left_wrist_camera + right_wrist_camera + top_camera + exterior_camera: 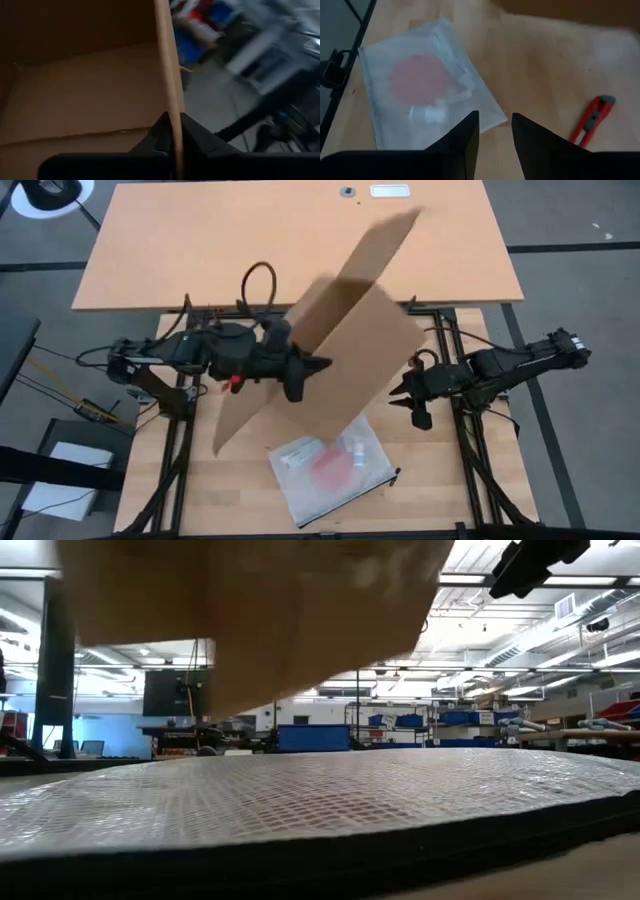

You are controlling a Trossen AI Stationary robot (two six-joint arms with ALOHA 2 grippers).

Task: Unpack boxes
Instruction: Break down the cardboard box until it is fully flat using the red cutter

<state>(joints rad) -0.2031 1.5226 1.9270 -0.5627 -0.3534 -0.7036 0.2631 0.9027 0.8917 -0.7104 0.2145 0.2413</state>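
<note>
High view: my left gripper (pixel 318 363) pinches the edge of one wall of the brown cardboard carton (pixel 340 350), which hangs lifted above the wooden table (pixel 200 480), tilted, its panels crossing diagonally over the middle of the workspace. Left wrist view: both of my left fingers (pixel 162 135) press against either face of the thin cardboard wall, with the carton's open inside (pixel 75 90) visible to one side of that wall. High view: my right gripper (pixel 408 402) hangs just beside the carton's right edge, apart from it and holding nothing. Right wrist view: my right fingers (pixel 467 132) stand parted with a clear gap between them, above the table surface. Below them lies a clear plastic zip bag (pixel 427 85) with a red item and small white pieces inside; in the high view the same bag (pixel 330 465) rests flat on the table near its front edge, below the raised carton. A red-handled box cutter (pixel 592 120) lies on the table well apart from the bag. Low view: the carton's underside (pixel 260 610) fills the upper part of the picture, clear of the surface beneath.
</note>
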